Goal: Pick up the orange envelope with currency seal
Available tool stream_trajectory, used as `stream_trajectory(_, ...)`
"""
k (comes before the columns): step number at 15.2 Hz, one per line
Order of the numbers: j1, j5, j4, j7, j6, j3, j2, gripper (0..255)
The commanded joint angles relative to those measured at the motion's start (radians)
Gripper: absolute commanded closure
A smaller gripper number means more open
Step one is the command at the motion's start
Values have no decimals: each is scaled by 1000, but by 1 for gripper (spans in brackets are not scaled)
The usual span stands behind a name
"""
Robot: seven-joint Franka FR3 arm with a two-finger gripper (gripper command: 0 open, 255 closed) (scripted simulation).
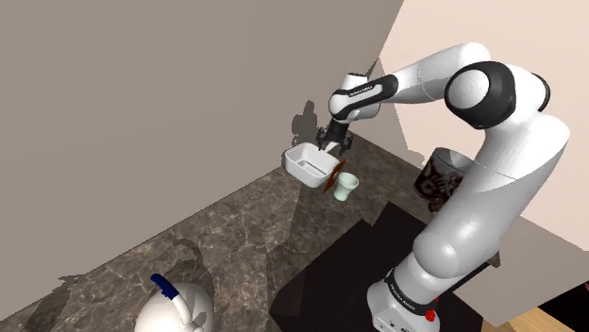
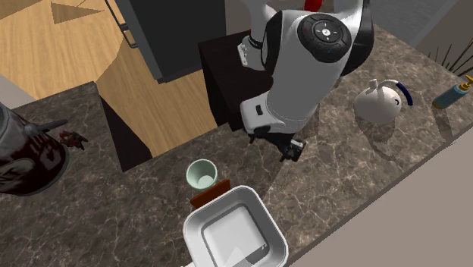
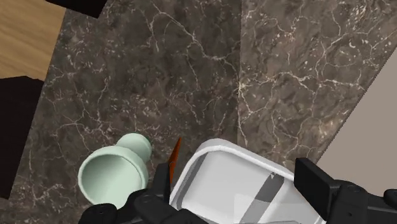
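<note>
As the arm reaches out over the marble counter (image 1: pixel 236 231), room is tight up top: the wall (image 1: pixel 170 94) runs just behind the white bin (image 1: pixel 310 162), and in the second exterior view the counter drops off to wood floor (image 2: pixel 151 83) at the bin's 11 o'clock. Open stone lies toward 7 o'clock in the shoulder view, all the way down to the white kettle (image 1: pixel 175 307). Now the crowd: the orange envelope (image 3: pixel 172 162) stands on its edge in the narrow gap between the bin and the pale green cup (image 3: pixel 113 176), the cup sitting at the bin's 4 o'clock in the shoulder view. Whether the envelope touches either, I cannot tell. A dark patterned canister (image 1: pixel 442 176) stands well apart at 3 o'clock, and a blue bottle (image 2: pixel 453 94) lies at the kettle's 3 o'clock in the second exterior view. And the gripper (image 3: pixel 235 191) hovers over the bin, fingers (image 3: pixel 149 203) spread wide, clasping nothing, one of them close by the envelope's end.
</note>
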Motion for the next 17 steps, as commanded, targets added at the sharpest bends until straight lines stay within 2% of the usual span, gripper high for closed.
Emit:
stream_trajectory(1,-17,18,45,27,17,-15,67,0)
stream_trajectory(12,-133,144,274,150,70,-77,386,0)
stream_trajectory(17,-146,160,292,155,108,-73,445,0)
